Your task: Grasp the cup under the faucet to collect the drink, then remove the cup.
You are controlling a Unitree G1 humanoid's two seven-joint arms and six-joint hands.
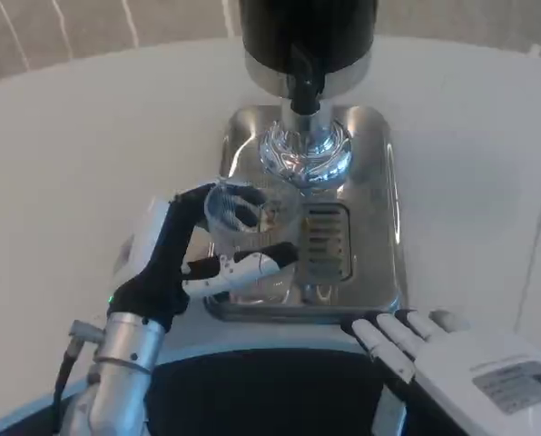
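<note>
Clear plastic cup (250,238) in the left robot hand (184,263), above the steel drip tray (384,218) at about 7 o'clock of the faucet (304,86).

The cup looks thin-walled, light and smooth, so I judge it easy to squash or let slip and heavier once filled; the side wall around mid-height, where the fingers wrap it now, seems the safest hold, with thumb in front and fingers behind. It is held upright, short of the spout and not yet beneath it. The right robot hand (434,345) hovers open above the white counter (89,136) at 5 o'clock of the tray, fingers spread, holding nothing. A grey label on its white back carries print too small to read; the black dispenser (307,27) shows no legible brand.
</note>
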